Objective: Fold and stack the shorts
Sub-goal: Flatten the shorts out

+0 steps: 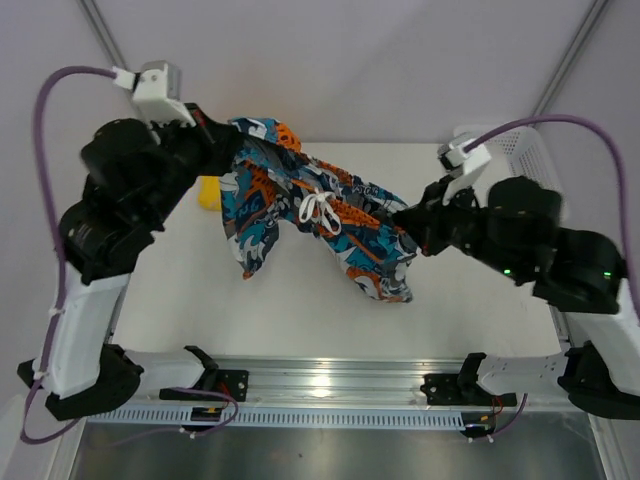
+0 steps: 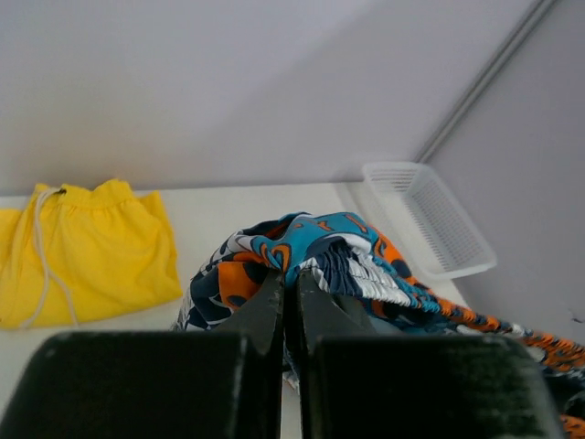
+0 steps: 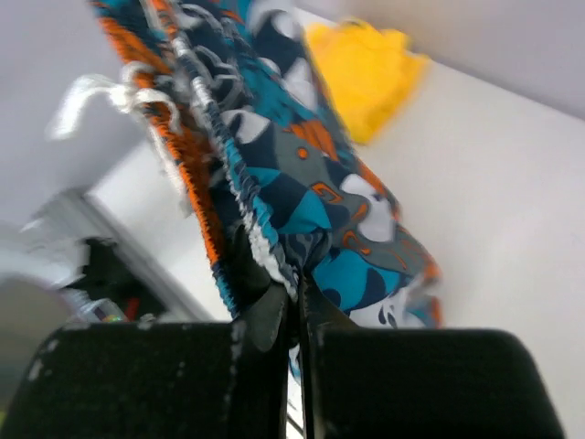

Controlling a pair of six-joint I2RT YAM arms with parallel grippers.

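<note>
Two closed grippers, left gripper (image 2: 288, 279) and right gripper (image 3: 294, 297), are pinching the printed shorts (image 1: 320, 215) by the waistband ends, suspending the soft, light, sagging cloth over the table (image 1: 480, 300) centre.

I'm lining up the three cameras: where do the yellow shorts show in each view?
Top external: yellow shorts, a sliver left of centre, beside the left arm.
Left wrist: yellow shorts at left, lying flat.
Right wrist: yellow shorts blurred, top centre.
Shared landmark: the printed shorts, in all three.
</note>
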